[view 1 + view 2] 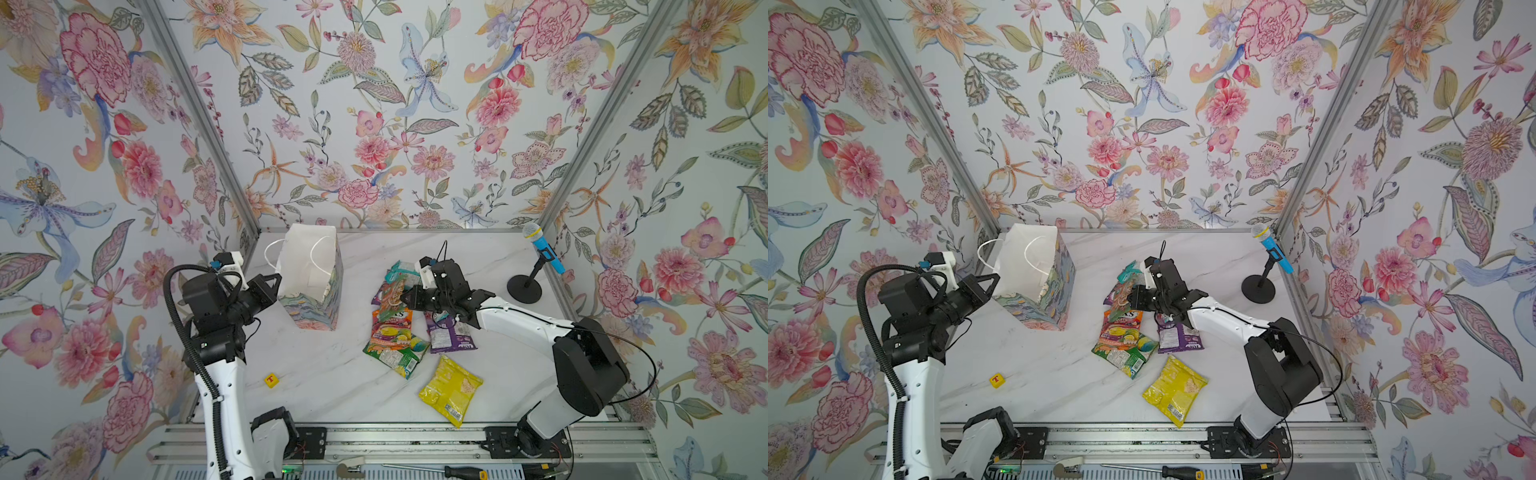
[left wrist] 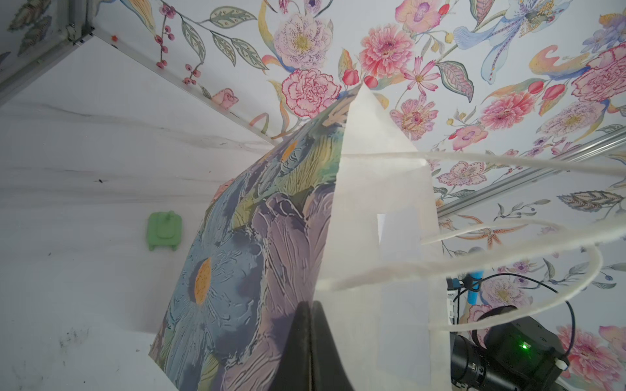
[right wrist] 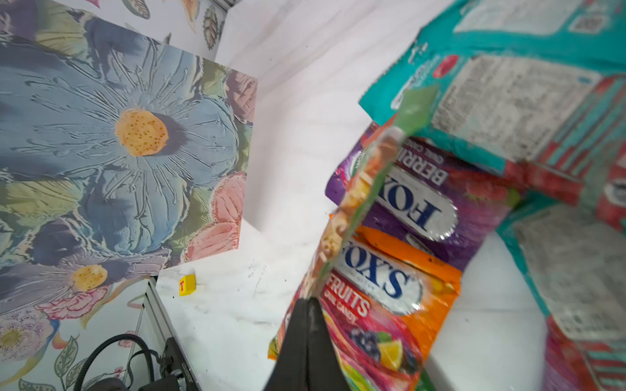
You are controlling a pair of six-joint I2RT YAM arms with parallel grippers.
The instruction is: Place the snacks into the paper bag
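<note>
The paper bag [image 1: 311, 309] bore blue, green and pink painted flowers, white inside. There were a yellow packet [image 1: 451, 388], purple packet [image 1: 451, 336], orange packet [image 3: 437, 281], teal packet [image 3: 508, 44] and green-edged packet [image 3: 415, 108]. The bench [image 1: 316, 395] was grey-veined white.

The left gripper [image 1: 275, 281] is reaching inward, jaws pinching the rim of the paper bag [image 1: 316, 311], while the right gripper [image 1: 406, 297] is stretching leftward, jaws clamping a snack packet [image 3: 362, 189] edge-on.
</note>
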